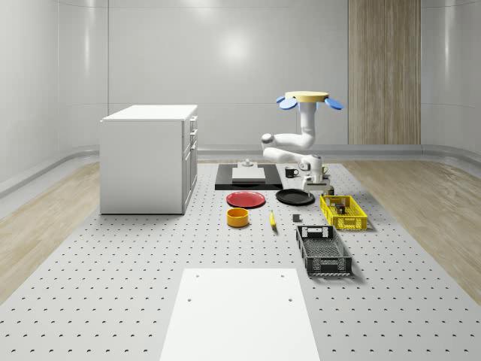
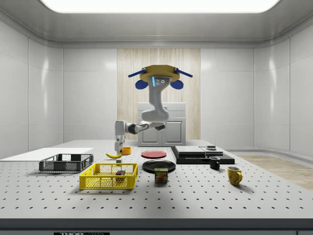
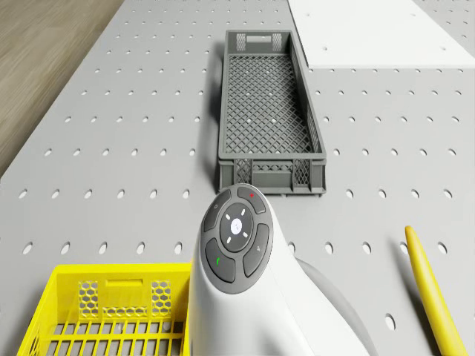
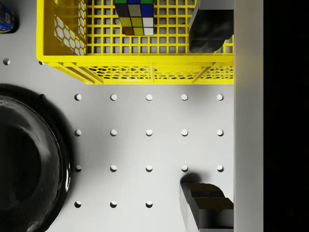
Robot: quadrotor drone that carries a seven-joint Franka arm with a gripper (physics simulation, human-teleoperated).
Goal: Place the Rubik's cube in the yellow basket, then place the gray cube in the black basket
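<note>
Yellow basket (image 4: 135,72): plastic lattice, its near wall lying just beyond my fingertips in the wrist view; Rubik's cube (image 4: 135,17) sits inside it on the mesh floor, apart from that wall. My gripper (image 4: 207,116): released, fingers spread wide and holding nothing, one fingertip (image 4: 210,29) over the basket's inner edge, the other (image 4: 207,203) over bare perforated table (image 4: 149,145). Open room: several rows of holes between the basket wall and my nearer finger. Black plate (image 4: 29,159): glossy, curved rim close beside the gripper's path, just short of the basket's corner. Black basket (image 3: 271,111): empty mesh tray, standing apart from the yellow one with a strip of clear table between them in the drone view. Banana (image 3: 434,293): lying off to one side of my arm. Drone (image 2: 157,76): hovering above the table, near the plates and behind the yellow basket in the side view, arm bent down toward the basket's end. Small gray cube (image 1: 297,219): on the table between banana and yellow basket, untouched.
</note>
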